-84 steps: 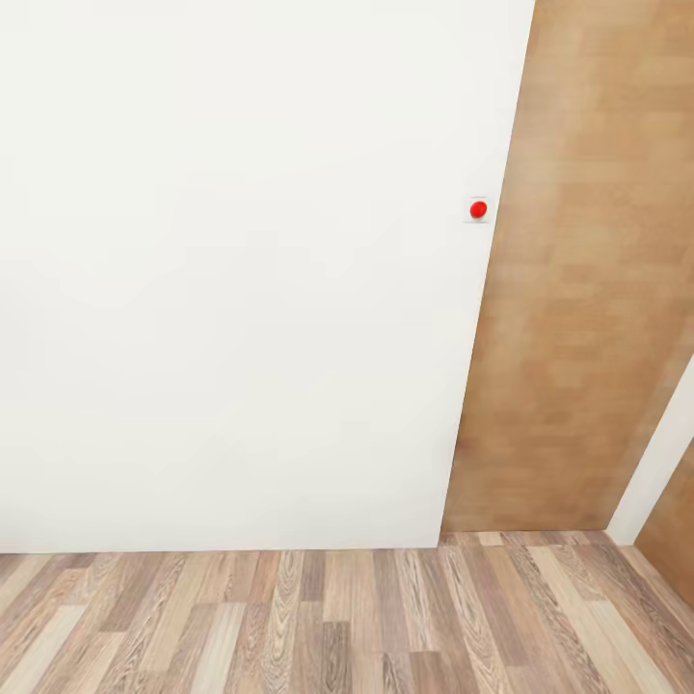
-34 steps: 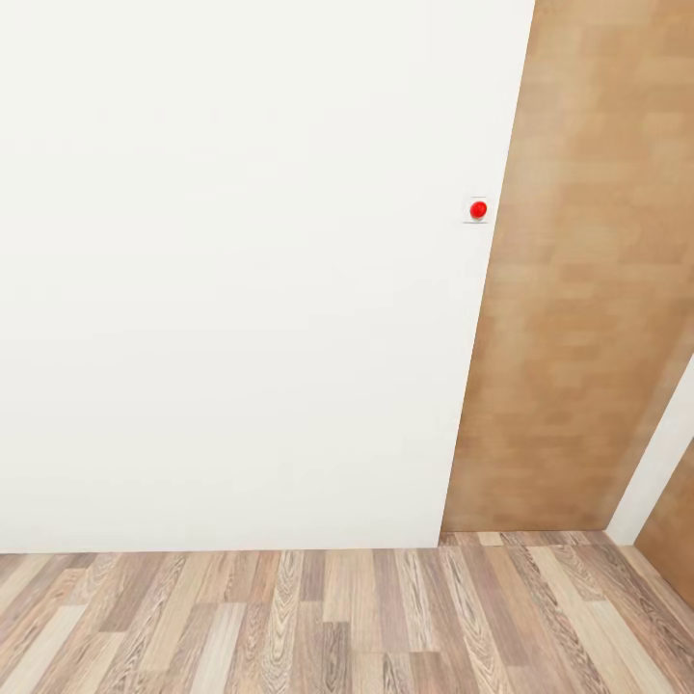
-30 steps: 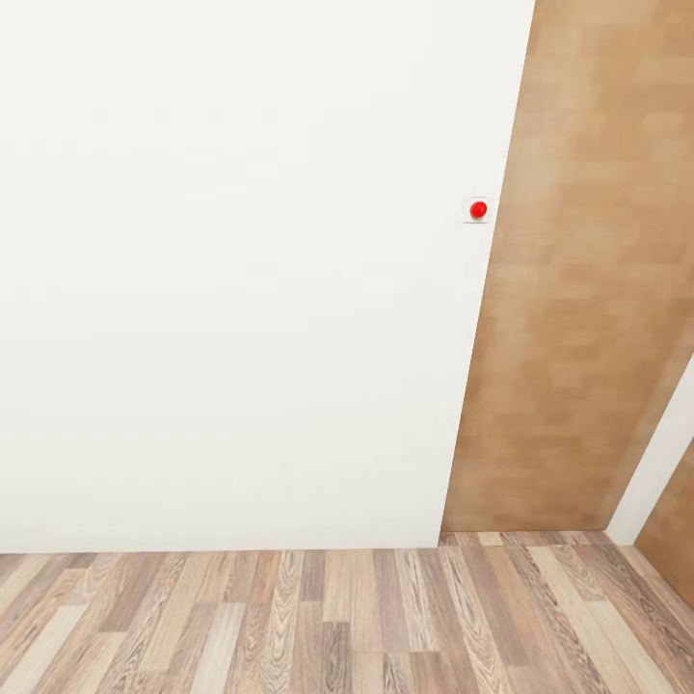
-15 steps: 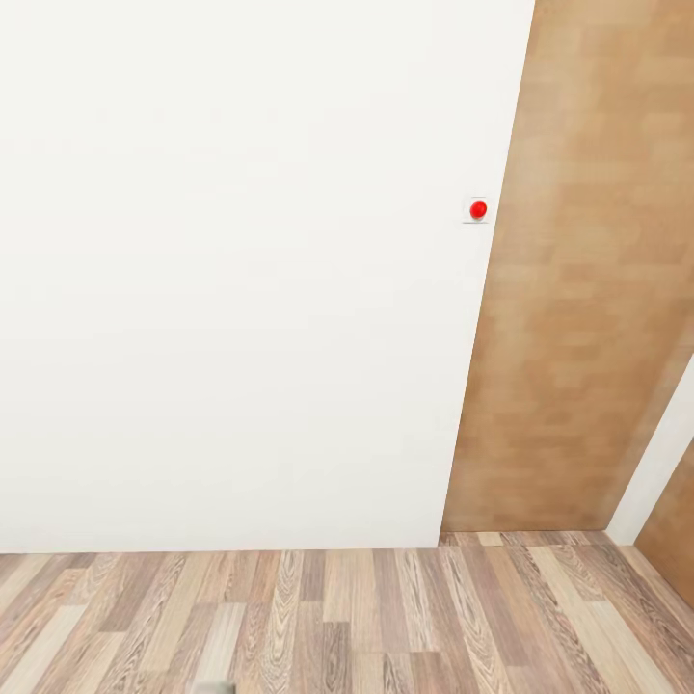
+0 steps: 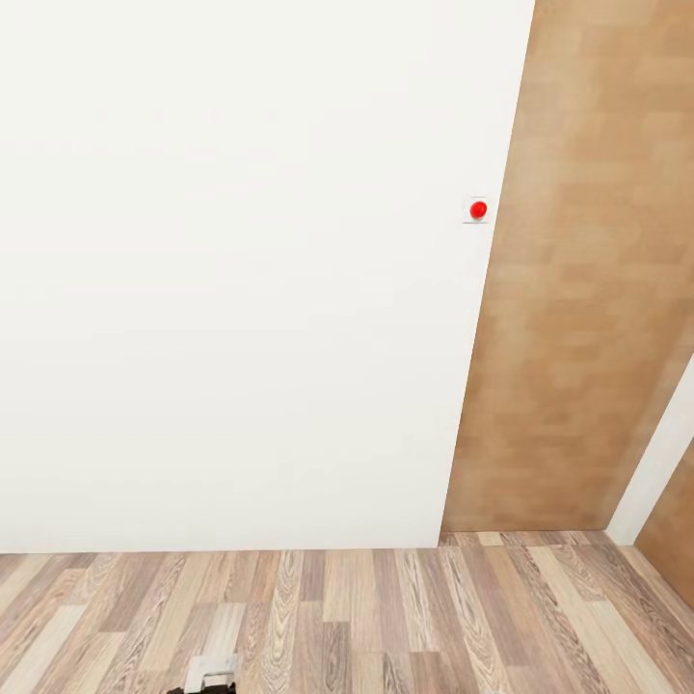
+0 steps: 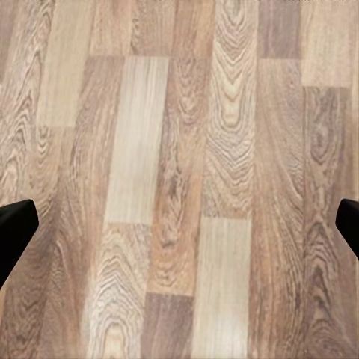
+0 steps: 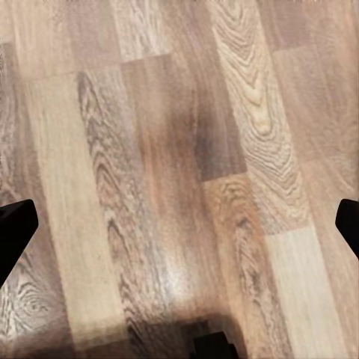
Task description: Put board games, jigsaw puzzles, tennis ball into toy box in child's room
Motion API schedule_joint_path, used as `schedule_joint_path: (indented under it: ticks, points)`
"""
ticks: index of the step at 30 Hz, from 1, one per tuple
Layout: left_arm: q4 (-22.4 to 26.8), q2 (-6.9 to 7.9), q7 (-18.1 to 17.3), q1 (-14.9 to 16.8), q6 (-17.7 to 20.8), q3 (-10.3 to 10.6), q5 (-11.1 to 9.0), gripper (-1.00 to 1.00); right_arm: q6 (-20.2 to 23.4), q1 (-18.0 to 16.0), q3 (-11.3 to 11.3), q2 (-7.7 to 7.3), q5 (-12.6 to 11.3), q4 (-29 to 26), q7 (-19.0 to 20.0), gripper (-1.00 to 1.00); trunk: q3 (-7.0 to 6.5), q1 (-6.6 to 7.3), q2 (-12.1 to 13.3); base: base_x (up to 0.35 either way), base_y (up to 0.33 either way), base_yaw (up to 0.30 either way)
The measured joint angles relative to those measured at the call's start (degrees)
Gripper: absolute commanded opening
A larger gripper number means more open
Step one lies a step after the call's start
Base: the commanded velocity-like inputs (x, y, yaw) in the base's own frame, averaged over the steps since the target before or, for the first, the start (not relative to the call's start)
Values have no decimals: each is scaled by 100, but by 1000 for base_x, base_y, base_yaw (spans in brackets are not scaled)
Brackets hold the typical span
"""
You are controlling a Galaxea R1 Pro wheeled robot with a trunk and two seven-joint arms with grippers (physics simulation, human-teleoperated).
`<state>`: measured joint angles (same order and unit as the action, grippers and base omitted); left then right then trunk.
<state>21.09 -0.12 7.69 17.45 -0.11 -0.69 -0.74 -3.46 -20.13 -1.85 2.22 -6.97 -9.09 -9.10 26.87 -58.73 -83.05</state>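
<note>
Head view takes in a broad white wall (image 5: 231,270) across the left and centre of the frame, a brown wood-grain panel (image 5: 578,289) down the right, and wood-plank floor (image 5: 386,617) along the bottom; the toys and toy box sit somewhere outside these pictures. A small red button (image 5: 478,209) sits at the wall's right edge. Both wrist views look onto floorboards, with the left gripper (image 6: 179,232) and right gripper (image 7: 179,232) each spread wide, dark fingertips at opposite frame edges

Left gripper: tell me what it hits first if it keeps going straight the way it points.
The wood-plank floor. In the left wrist view the left gripper points straight at the planks, its fingertips spread wide with nothing between them. How far off the floor lies is unclear.
</note>
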Motion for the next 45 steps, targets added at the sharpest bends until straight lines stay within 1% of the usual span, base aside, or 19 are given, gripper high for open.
schedule_joint_path:
  ticks: [14,27,45]
  points:
    - [-1,-20,-35,1,-4,13,-5,100,-32,4,16,2,3,0,28,100,0,0,0,0,0,0]
    - [-18,-46,-29,1,-10,13,-5,100,-41,6,26,11,3,0,17,100,-223,285,520,0,0,0]
    - [-35,-63,7,1,-10,19,-1,100,-1,12,20,4,10,8,19,100,-391,680,1242,0,0,0]
